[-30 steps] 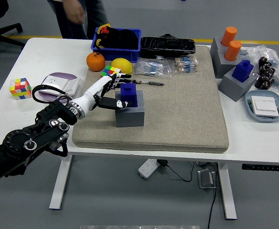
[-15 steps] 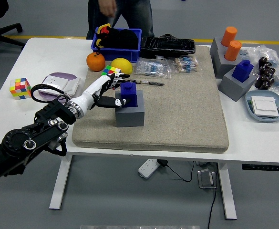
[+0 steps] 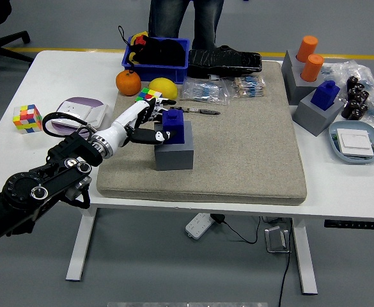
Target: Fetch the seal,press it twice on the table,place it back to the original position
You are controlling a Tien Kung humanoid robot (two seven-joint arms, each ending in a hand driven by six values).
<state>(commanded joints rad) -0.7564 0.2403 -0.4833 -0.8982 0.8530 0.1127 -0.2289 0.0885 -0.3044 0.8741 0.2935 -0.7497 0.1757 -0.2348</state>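
Left hand [image 3: 149, 124]: white, on a black arm coming in from the lower left corner; it reaches over the left edge of the mat. Fingers curled around the blue seal, thumb on the near face, other fingers at the far left side.
Blue seal [image 3: 174, 128]: upright in its grey holder block [image 3: 174, 153], near the mat's left edge, toward the far side. Seated in the block, not lifted.
Mat [image 3: 250, 153]: beige pad covering the middle of the white table [image 3: 20, 153].
Right arm: not in view.
Second blue seal [image 3: 327, 94]: in another grey block [image 3: 319, 114] at the mat's right edge, well apart from the hand.
Orange cylinders [image 3: 309, 56]: two, standing in a grey block near the table's far right corner.
Blue bin [image 3: 158, 54]: at the table's far edge, dark items inside.
Orange [image 3: 128, 82] and lemon [image 3: 163, 87]: just in front of the bin, side by side.
Colour cube [image 3: 27, 118]: near the table's left edge.
Person [image 3: 185, 19]: stands at the far edge behind the bin; only legs show.
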